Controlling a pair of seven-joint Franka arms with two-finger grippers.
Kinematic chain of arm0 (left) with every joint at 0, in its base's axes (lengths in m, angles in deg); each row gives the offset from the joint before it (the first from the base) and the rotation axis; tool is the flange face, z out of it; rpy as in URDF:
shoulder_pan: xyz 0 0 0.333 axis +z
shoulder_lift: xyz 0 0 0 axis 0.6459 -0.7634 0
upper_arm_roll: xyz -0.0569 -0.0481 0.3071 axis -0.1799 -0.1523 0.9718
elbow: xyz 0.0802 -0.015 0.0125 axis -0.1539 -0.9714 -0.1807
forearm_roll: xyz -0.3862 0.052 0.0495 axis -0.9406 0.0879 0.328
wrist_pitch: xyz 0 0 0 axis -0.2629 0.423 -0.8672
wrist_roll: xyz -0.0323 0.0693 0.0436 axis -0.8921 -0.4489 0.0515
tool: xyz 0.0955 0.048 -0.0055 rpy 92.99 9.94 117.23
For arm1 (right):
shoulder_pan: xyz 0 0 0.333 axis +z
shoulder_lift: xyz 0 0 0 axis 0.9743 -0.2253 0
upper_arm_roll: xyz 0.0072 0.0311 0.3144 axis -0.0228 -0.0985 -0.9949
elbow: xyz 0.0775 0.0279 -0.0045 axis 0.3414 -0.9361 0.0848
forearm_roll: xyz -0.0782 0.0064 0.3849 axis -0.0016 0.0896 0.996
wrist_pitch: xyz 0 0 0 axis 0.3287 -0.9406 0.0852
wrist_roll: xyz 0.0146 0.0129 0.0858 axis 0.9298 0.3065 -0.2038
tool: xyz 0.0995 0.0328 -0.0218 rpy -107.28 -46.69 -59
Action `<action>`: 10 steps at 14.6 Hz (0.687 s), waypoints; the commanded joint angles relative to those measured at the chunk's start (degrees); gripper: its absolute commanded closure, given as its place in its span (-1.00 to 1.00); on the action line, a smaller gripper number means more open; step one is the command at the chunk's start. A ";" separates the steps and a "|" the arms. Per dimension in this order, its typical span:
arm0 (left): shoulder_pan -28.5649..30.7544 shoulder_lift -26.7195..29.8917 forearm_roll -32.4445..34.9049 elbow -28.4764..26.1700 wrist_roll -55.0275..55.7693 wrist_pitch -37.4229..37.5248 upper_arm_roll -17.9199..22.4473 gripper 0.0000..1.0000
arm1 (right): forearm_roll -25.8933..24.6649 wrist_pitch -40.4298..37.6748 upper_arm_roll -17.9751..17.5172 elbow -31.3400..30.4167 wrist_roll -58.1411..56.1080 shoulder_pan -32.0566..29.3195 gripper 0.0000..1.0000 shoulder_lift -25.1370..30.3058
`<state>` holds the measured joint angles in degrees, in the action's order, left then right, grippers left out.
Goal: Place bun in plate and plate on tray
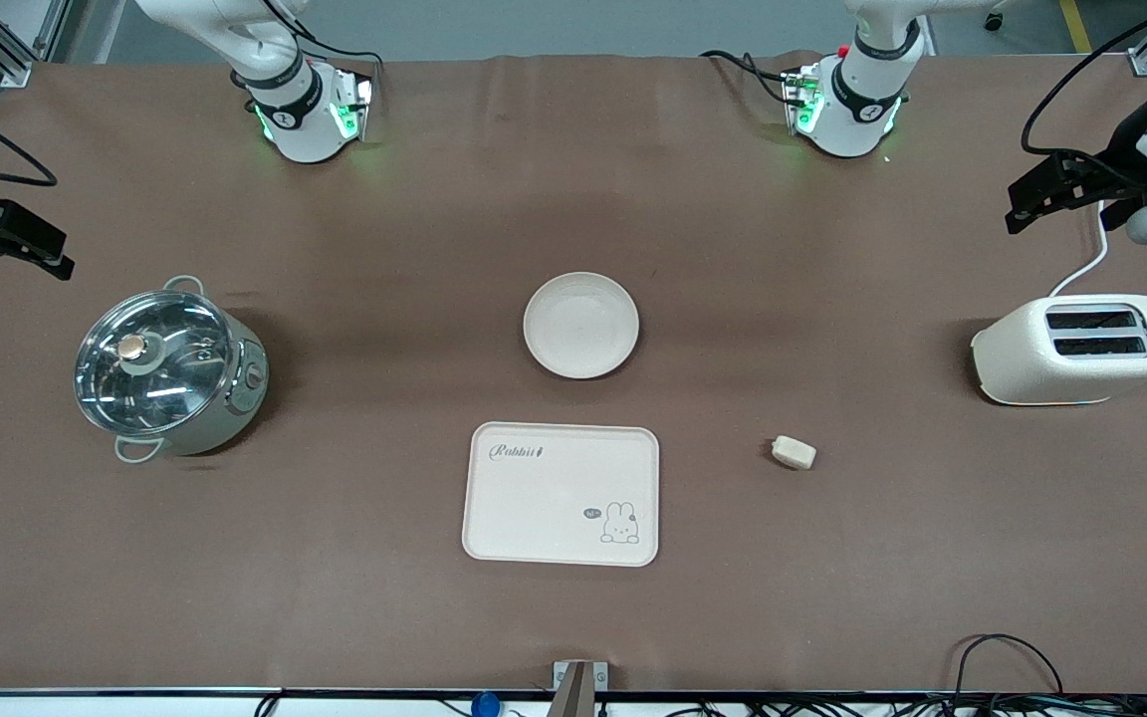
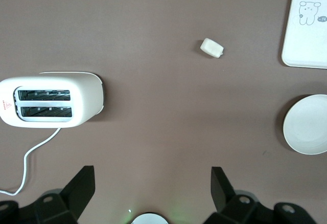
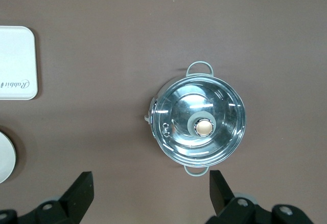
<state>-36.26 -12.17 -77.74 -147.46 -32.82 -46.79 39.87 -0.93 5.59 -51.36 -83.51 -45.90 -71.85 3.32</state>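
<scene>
While both arms wait high at the table's two ends, one matte brown cloth-covered table (image 1: 573, 617) lies flat beneath them, faintly creased. One round steel pot (image 1: 173, 370) with a domed glass lid, a pale knob and two loop handles stands toward the right arm's end. One glossy cream two-slot toaster (image 1: 1079, 349) with rounded corners and a white cord lies toward the left arm's end.

One rectangular cream tray (image 1: 534, 518), smooth, with rounded corners, "Rabbit" script and a small rabbit drawing, lies in the middle of the table, nearer to the front camera than the plate and bare. One round shallow cream-white plate (image 1: 580, 325) with a raised rim sits just apart from the tray, nothing in it. One small pale cream oblong bun (image 1: 794, 452) with rounded corners rests on the cloth between the tray and the toaster, well apart from both.

Hanging over the cloth near the toaster, the left gripper (image 2: 153, 185) points down, its two black fingers (image 2: 82, 185) spread wide and holding nothing. Over the cloth beside the pot, the right gripper (image 3: 152, 191) points down too, its fingers (image 3: 217, 188) spread wide and bare.
</scene>
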 commanded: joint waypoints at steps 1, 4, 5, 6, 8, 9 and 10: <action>-0.02 0.38 1.23 0.72 0.86 1.46 -0.37 -1.00 | -0.59 -0.58 -0.01 0.64 0.41 0.23 -1.00 -0.33; -0.02 -0.23 1.31 0.90 0.87 1.37 -0.37 -1.00 | -0.41 -0.40 -0.18 0.64 0.41 0.40 -1.00 -0.33; -0.46 -0.67 1.49 0.90 0.95 1.28 -0.37 -1.00 | 0.20 -0.23 -0.27 0.73 0.41 0.49 -1.00 -0.33; -0.64 -1.80 1.75 0.90 1.04 0.67 -0.37 -1.00 | 2.29 0.12 -0.18 0.73 0.24 0.41 -1.00 -0.42; -0.90 -5.14 1.84 0.90 1.22 -1.43 -0.54 -1.00 | 5.38 0.82 -0.27 0.55 0.32 0.84 -1.00 -1.47; -1.68 -6.98 2.01 0.55 2.96 -3.88 -0.55 -1.00 | 5.39 1.44 -0.44 0.29 0.50 2.06 -1.00 -2.43; -2.82 -9.00 2.10 0.29 6.63 -5.38 -0.55 -1.00 | 5.30 2.49 -0.36 -1.02 1.11 3.73 -1.00 -3.22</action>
<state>-37.33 -16.99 -77.15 -147.85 -30.83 -49.67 39.80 3.90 6.42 -51.68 -83.68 -45.89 -70.52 2.14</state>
